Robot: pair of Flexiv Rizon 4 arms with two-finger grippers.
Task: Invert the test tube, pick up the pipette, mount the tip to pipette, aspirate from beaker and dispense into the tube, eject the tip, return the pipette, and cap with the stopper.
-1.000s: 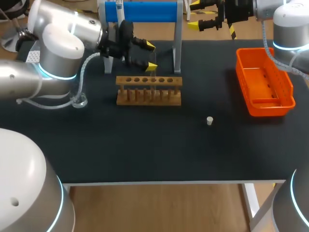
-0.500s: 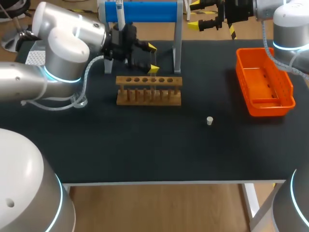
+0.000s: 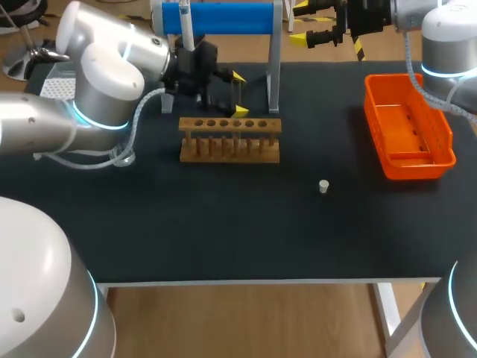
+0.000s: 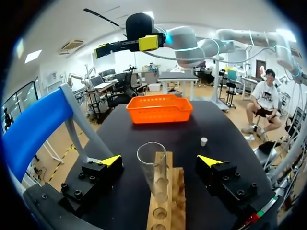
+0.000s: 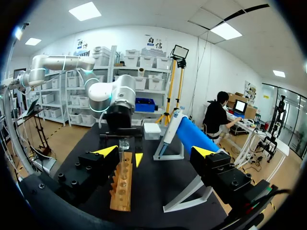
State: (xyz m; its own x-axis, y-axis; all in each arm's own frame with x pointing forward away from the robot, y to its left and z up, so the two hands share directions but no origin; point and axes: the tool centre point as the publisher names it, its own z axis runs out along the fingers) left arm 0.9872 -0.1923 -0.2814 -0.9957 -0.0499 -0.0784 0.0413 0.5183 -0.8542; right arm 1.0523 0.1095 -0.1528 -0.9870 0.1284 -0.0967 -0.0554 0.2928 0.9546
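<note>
Clear glass test tube (image 4: pixel 154 175), thin-walled with a round rim, stands in a hole of the light wooden rack (image 4: pixel 169 206), which has a row of round holes. The tube sits between the yellow-tipped fingers of the left gripper (image 4: pixel 160 161). These are spread wide, with a gap on each side, and touch nothing. In the head view the tube is hard to make out, perhaps only a faint streak between the yellow tips.

The rack rests on the black tabletop (image 3: pixel 223 224). A small white stopper (image 3: pixel 323 186) lies well apart from it, and an orange plastic basket (image 3: pixel 375 119) sits toward the right edge. A blue cylinder on a grey stand (image 3: pixel 223 16) is behind the rack. The right gripper (image 3: pixel 304 22) hangs over the table's far edge, fingers apart and empty.

The tube's long axis is upright, with its open mouth pointing up and its closed end down in the rack.
</note>
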